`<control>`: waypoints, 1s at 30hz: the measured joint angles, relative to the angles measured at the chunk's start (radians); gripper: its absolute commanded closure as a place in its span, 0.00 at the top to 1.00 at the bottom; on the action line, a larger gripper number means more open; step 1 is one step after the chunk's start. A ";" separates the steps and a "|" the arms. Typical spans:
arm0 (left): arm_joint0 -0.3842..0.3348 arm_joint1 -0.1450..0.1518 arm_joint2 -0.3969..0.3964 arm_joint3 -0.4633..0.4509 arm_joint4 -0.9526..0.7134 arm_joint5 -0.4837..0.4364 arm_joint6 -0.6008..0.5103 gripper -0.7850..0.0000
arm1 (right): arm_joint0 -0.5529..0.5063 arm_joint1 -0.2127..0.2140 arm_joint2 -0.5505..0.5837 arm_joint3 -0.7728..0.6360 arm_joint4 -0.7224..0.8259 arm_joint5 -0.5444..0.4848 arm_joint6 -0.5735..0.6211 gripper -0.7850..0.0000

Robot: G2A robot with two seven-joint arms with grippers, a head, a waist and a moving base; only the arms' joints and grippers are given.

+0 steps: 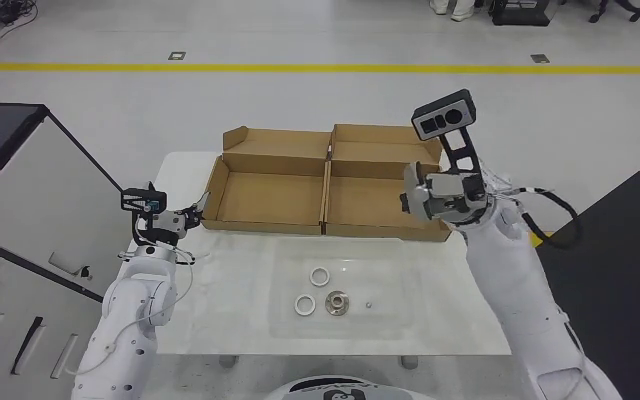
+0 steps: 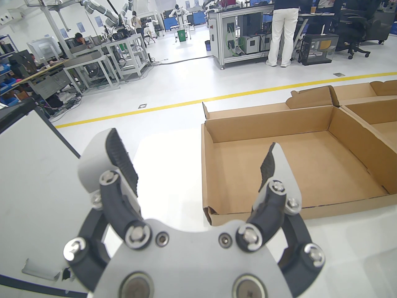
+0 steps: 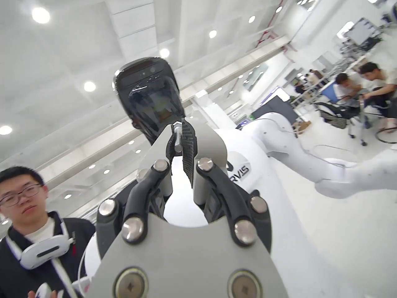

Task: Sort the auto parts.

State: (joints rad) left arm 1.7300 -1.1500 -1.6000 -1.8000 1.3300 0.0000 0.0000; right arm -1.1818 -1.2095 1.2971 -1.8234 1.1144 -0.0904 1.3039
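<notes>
Two open cardboard boxes (image 1: 268, 198) stand side by side on the table (image 1: 230, 300).
The left gripper (image 2: 192, 145) gapes beside the left box. A metal hub (image 1: 337, 301) and white rings (image 1: 320, 277) lie nearer the robot. The right gripper (image 3: 180, 131), raised above the right box, pinches a slim silver threaded bolt (image 3: 177, 140).

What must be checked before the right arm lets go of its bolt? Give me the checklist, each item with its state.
1. Grip on the small threaded metal bolt: ok, the right gripper is shut on it.
2. Aim of the right gripper: not ok, it points upward, not down into a box.
3. The right-hand open brown cardboard box: ok, flaps folded back, right arm over its edge.
4. The left gripper: ok, open, holding nothing, beside the left-hand brown cardboard box.
5. Which box takes bolts: cannot tell.
6. The two white rings and the round metal hub: not ok, unsorted on the white table.
</notes>
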 measured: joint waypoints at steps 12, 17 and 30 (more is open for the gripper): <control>0.000 0.000 0.000 0.000 0.000 0.000 0.000 1.00 | -0.124 0.072 0.344 -0.025 -0.442 0.127 0.033 0.00; 0.000 0.000 0.000 0.000 0.000 0.000 0.000 1.00 | -0.102 0.100 0.400 -0.079 -0.637 0.200 0.049 0.00; 0.000 0.000 0.000 0.000 0.000 0.000 0.000 1.00 | 0.147 0.156 0.316 0.021 -1.141 0.158 0.189 0.00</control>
State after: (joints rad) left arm 1.7300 -1.1500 -1.6000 -1.8000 1.3300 0.0000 0.0000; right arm -1.0349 -1.0538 1.6130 -1.8020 -0.0263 0.0672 1.4931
